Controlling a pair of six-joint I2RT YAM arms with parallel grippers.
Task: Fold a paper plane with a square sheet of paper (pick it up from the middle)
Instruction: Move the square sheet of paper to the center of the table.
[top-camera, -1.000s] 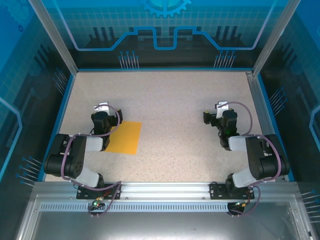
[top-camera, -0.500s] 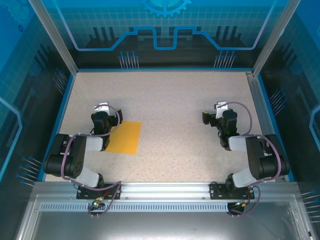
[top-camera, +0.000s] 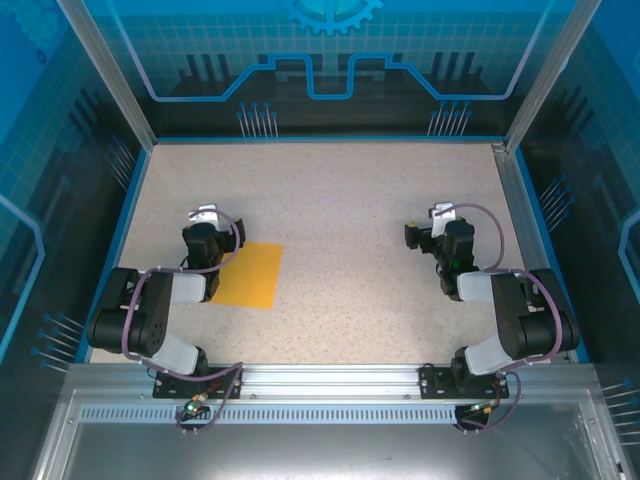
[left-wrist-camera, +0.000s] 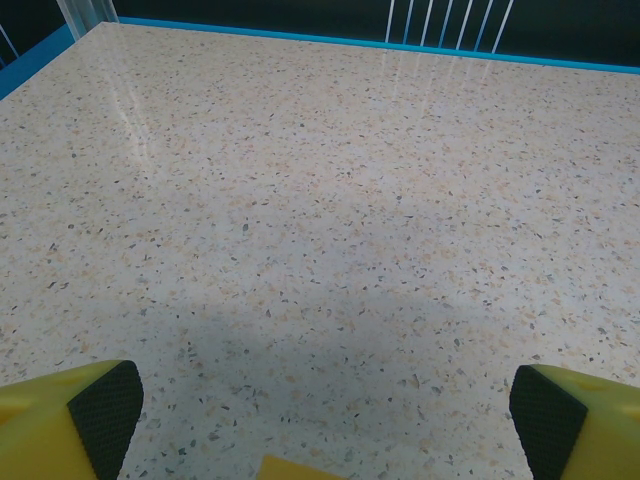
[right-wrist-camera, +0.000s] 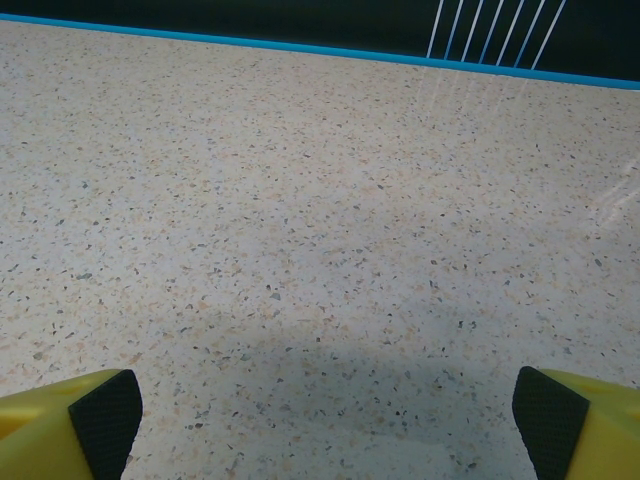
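Square sheet of paper (top-camera: 250, 276) lay flat on the speckled table (top-camera: 340, 190), at about five o'clock from the left gripper (top-camera: 204, 216), just beside that arm's wrist and behind its wide-open, empty jaws. Right gripper (top-camera: 440, 216), equally agape and empty, stood well apart at three o'clock; the left one was nearer.

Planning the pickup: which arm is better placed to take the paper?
Probably left. The left gripper, open, sits beside the paper; the right gripper, also open, is far off.
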